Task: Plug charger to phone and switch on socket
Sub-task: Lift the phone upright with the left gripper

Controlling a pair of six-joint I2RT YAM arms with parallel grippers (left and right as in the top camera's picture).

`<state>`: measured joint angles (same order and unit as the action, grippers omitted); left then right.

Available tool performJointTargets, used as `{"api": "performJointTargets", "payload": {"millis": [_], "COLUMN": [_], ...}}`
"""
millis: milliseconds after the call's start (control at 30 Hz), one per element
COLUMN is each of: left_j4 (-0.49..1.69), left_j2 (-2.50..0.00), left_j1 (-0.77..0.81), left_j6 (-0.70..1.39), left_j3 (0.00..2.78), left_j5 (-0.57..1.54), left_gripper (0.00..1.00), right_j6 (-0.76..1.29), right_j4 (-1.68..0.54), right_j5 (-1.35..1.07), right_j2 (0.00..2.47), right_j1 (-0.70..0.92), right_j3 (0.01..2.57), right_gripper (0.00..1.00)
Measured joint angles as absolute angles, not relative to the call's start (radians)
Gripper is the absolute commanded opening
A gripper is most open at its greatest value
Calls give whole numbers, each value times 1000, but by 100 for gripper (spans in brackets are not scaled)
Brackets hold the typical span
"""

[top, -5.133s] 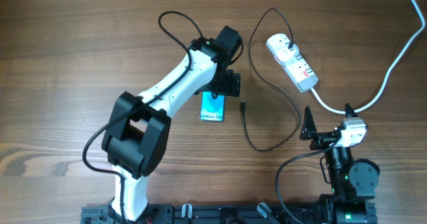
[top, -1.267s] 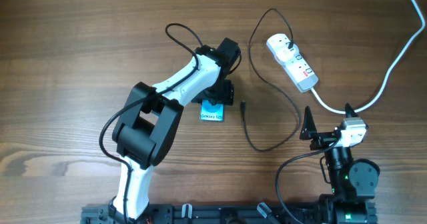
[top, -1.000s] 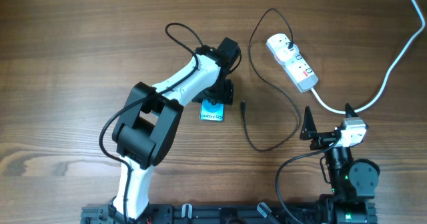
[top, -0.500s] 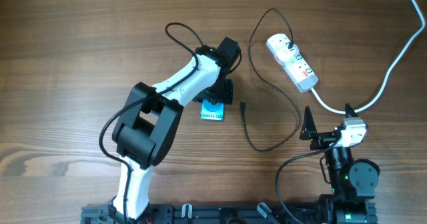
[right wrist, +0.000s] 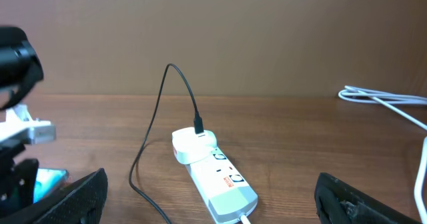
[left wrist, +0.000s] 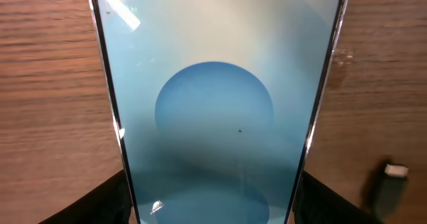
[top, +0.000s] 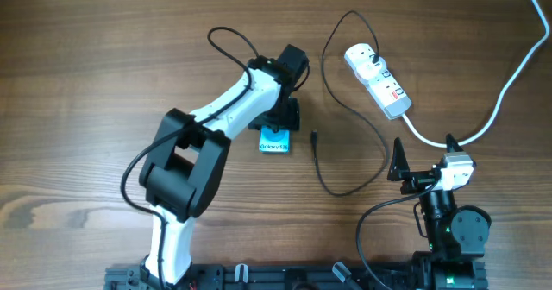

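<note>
The phone (top: 274,141) lies flat at mid table, turquoise screen up, white text band at its near end. My left gripper (top: 281,120) is over its far end. In the left wrist view the phone (left wrist: 217,104) fills the frame and my left gripper's (left wrist: 213,212) dark fingers press both its long edges. The charger's black cable (top: 379,139) runs from a white adapter on the socket (top: 379,81) and loops to its small plug (top: 315,138), which lies just right of the phone and also shows in the left wrist view (left wrist: 388,184). My right gripper (top: 402,162) is open and empty, near the socket (right wrist: 217,181).
The socket's thick white cord (top: 483,126) runs right and off the table's far right corner. The right arm's base (top: 448,230) stands at the near right. My left arm (top: 207,126) stretches diagonally over the middle of the wooden table (top: 86,83).
My left gripper has come down and closed on the phone, and the phone has moved a little with it. The right arm, the socket and the charger plug have not moved.
</note>
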<state>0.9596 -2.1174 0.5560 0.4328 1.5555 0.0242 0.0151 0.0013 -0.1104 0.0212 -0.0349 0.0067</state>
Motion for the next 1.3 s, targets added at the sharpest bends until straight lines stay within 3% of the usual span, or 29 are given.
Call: {"api": "performJointTargets", "payload": {"millis": [233, 333, 667, 967, 1300], "left_j4": [971, 972, 972, 971, 987], "left_j2": [-2076, -2075, -2068, -2067, -2066], "left_j1": [495, 463, 238, 155, 84], "left_j6": [440, 443, 451, 454, 477], "left_j3": [1555, 1555, 1555, 1555, 1555], "left_j5": [117, 247, 918, 1440, 1518], "left_gripper": [68, 68, 66, 63, 63], "right_j6": [15, 15, 15, 15, 64], "right_j4": [2, 1, 1, 2, 45], "right_j5": [-110, -110, -110, -110, -129], "right_j2": [21, 21, 21, 21, 22], "right_j1": [-35, -35, -35, -35, -35], "right_j3": [7, 7, 7, 7, 6], "right_gripper": [100, 100, 100, 100, 100]}}
